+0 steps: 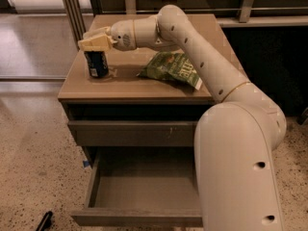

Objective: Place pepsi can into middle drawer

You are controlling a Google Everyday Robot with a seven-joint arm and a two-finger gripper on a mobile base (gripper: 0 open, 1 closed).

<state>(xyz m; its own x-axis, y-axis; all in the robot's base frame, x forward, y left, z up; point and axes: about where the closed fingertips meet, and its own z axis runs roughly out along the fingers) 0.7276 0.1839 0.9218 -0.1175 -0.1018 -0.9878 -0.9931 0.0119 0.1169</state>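
The pepsi can [97, 65], dark blue with white lettering, stands upright on the left side of the cabinet top [130, 89]. My gripper [94, 44], pale yellow at the end of the white arm, sits right over the can's top, touching or nearly touching its rim. The middle drawer [144, 189] is pulled open low at the front, with a plain grey base and nothing in it. It lies below and to the right of the can.
A green chip bag [174, 69] lies on the cabinet top right of the can. A shut drawer face [130, 134] with small scratches is above the open drawer. My white arm's base [240, 167] stands at the drawer's right. A black object [44, 221] lies on the floor.
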